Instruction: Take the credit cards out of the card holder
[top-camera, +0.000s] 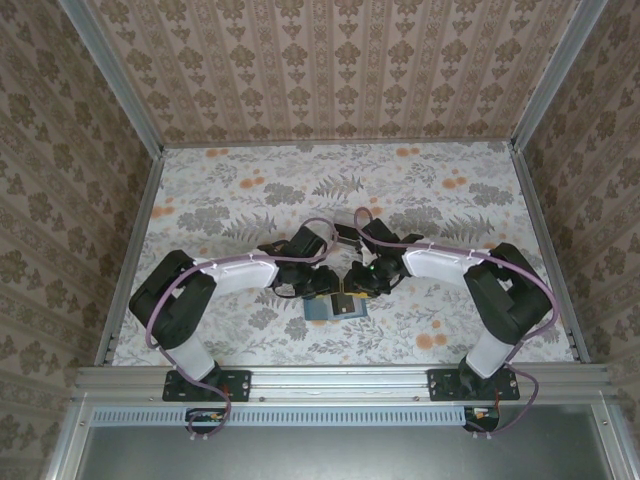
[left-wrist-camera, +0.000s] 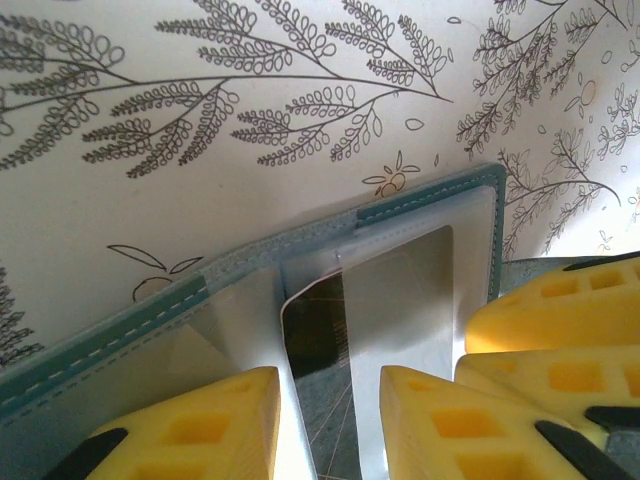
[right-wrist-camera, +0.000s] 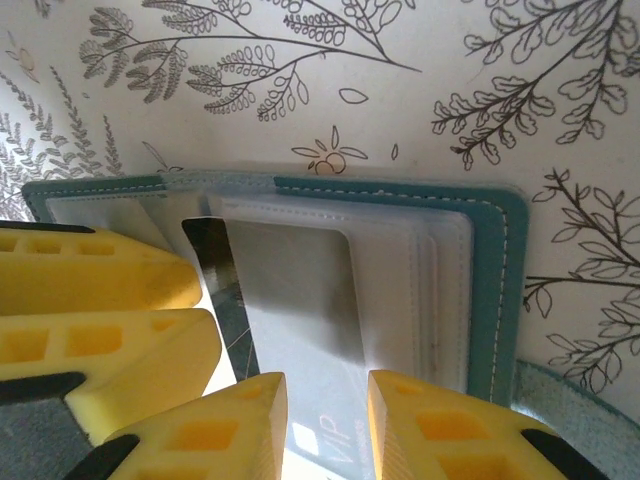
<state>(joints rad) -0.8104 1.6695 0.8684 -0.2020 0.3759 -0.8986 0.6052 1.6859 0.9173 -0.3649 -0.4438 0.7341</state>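
Left claw (left-wrist-camera: 330, 400) is down on the open holder (right-wrist-camera: 495, 300), yellow fingers (left-wrist-camera: 190, 430) part-closed either side of a clear sleeve (left-wrist-camera: 400, 300), with the dark card (left-wrist-camera: 312, 340) showing at the sleeve's 9 o'clock edge; I can't tell if it's pinching or just straddling. Right claw (right-wrist-camera: 328, 400) same story: its fingers sit a narrow gap apart over the top sleeve, the same card, pale under the sleeve, with VIP lettering, runs between them, and I can't tell grip or no grip. From above, the holder lies flat on the floral table (top-camera: 400, 190), toward 6 o'clock from table centre, between the two arms. Both claws meet over it, left from 9 o'clock, right from 3. Left wrist cam: right claw's fingers crowd in at 3 o'clock, just beside mine; teal stitched edge runs 8 to 2 o'clock. Right wrist cam: left claw's fingers at 9 o'clock, dark bare edge at 9 o'clock of the card, teal border along 12 and 3 o'clock. The card sits inside the holder's outline
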